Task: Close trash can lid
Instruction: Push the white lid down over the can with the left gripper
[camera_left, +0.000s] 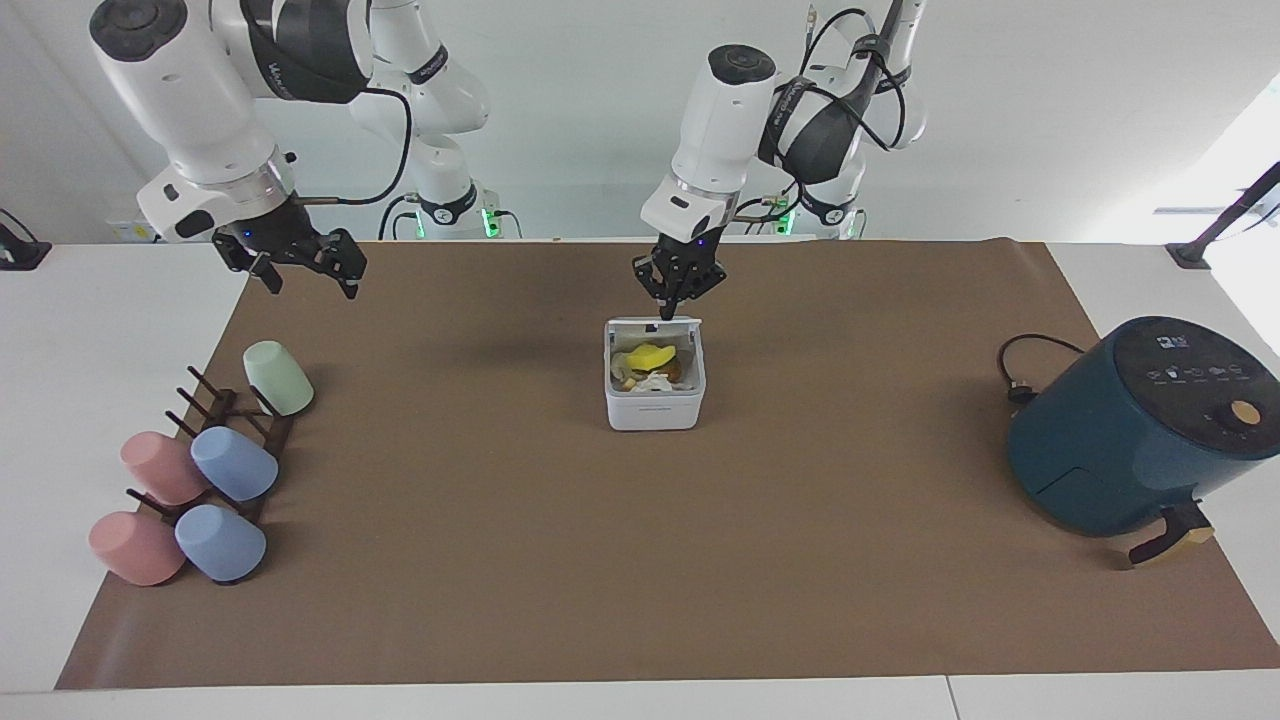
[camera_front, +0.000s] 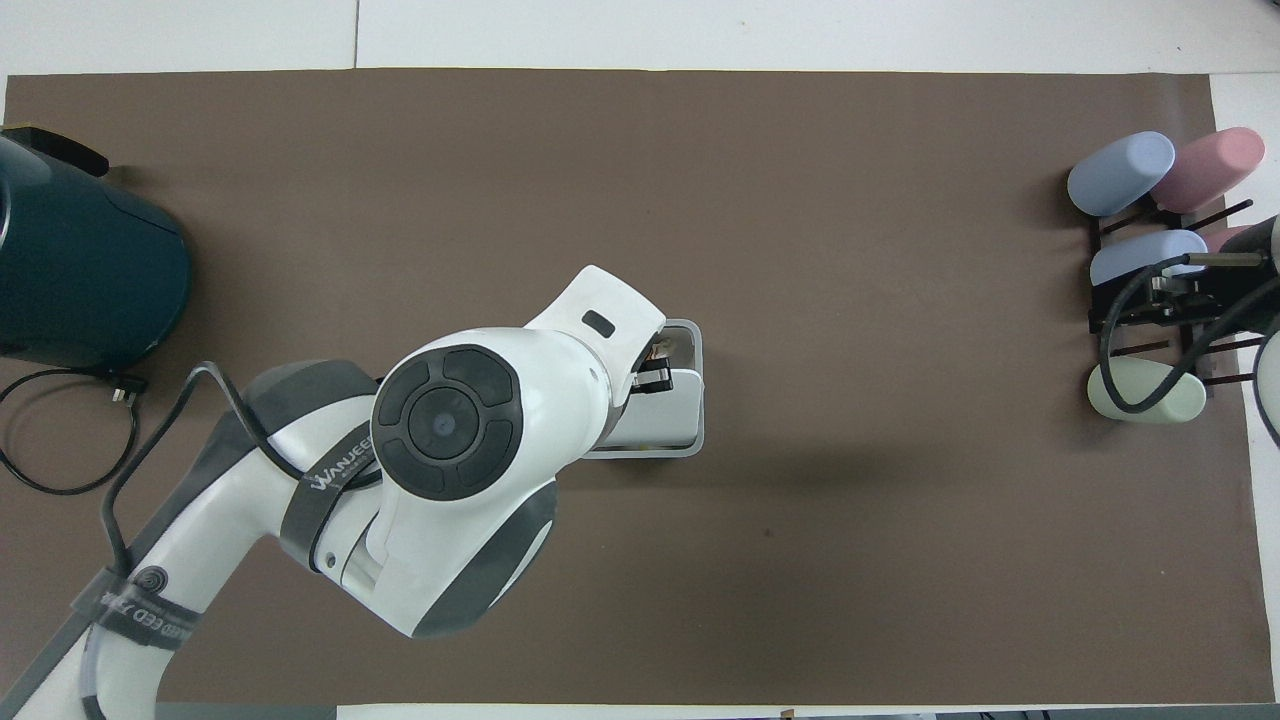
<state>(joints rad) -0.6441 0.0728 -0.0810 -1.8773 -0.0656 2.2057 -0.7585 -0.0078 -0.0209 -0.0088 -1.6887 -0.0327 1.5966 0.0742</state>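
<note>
The left gripper (camera_left: 678, 305), fingers pinched narrow, presses the half-lowered flat white hinged lid (camera_left: 655, 323) above the small white plastic trash can (camera_left: 655, 405) mid-tabletop; the right gripper (camera_left: 300, 272) waits open over the cup rack.

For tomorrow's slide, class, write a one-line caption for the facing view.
Left end effector presses the lid partway down over the trash can; right end effector waits above the mat.

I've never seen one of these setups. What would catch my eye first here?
Mid-table, the left gripper presses down on the lid of a small white trash can, its yellow scraps still showing. A dark teal air fryer sits at the left arm's end; the right gripper waits above pastel cups on a rack.
</note>
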